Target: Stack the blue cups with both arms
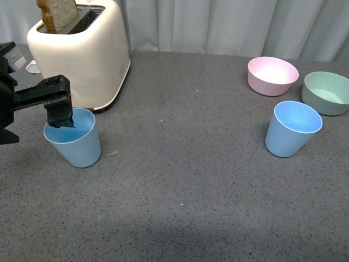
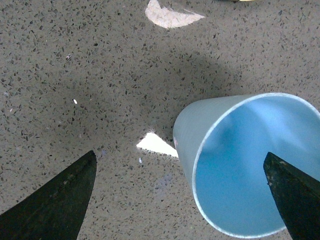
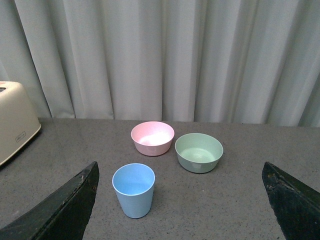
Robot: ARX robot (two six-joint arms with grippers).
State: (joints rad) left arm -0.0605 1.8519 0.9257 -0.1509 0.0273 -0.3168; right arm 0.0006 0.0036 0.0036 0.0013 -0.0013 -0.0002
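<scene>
The left arm [image 1: 32, 95] comes in from nine o'clock and hangs over the left blue cup [image 1: 76, 144] on the grey surface [image 1: 180, 185]. Its jaws are open, straddling the cup's wall: one finger [image 2: 295, 195] over the mouth, one outside. The right blue cup [image 1: 293, 129] stands at three o'clock, well apart, ahead of the right arm [image 3: 295, 205], whose jaws are spread and empty. Both cups stand upright, mouths up, long axes vertical.

Blue cup [image 2: 240, 165], fingers [image 2: 55, 205] straddling its rim
</scene>
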